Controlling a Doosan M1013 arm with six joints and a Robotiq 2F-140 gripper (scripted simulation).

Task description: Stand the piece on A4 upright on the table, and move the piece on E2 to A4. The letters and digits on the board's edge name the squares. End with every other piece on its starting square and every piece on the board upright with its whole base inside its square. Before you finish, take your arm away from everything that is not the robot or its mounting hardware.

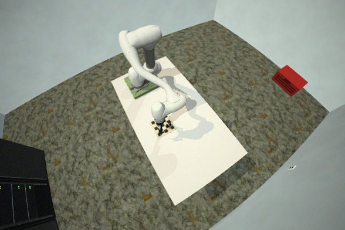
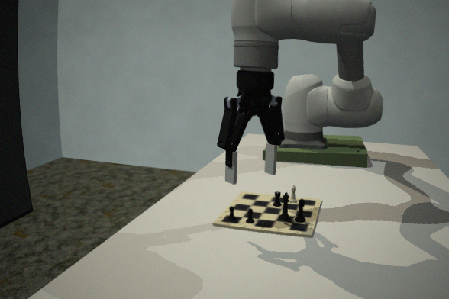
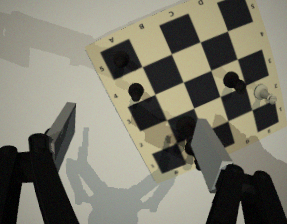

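Note:
The small chessboard (image 2: 269,213) lies on the white table. It holds two black pawns (image 2: 240,215) at its near left, three taller black pieces (image 2: 288,206) and one white piece (image 2: 293,194) at the far right; all look upright. My gripper (image 2: 250,169) hangs well above the board's left far side, fingers partly apart with nothing between them. In the wrist view the board (image 3: 187,76) lies ahead of the gripper (image 3: 134,143); the right finger covers part of a black piece (image 3: 186,129). The edge labels are small, but some can be read.
The arm's green base plate (image 2: 321,152) stands at the table's far end. The table's left edge runs close to the board. A black cabinet (image 1: 18,188) and a red box (image 1: 289,80) stand on the floor, far off.

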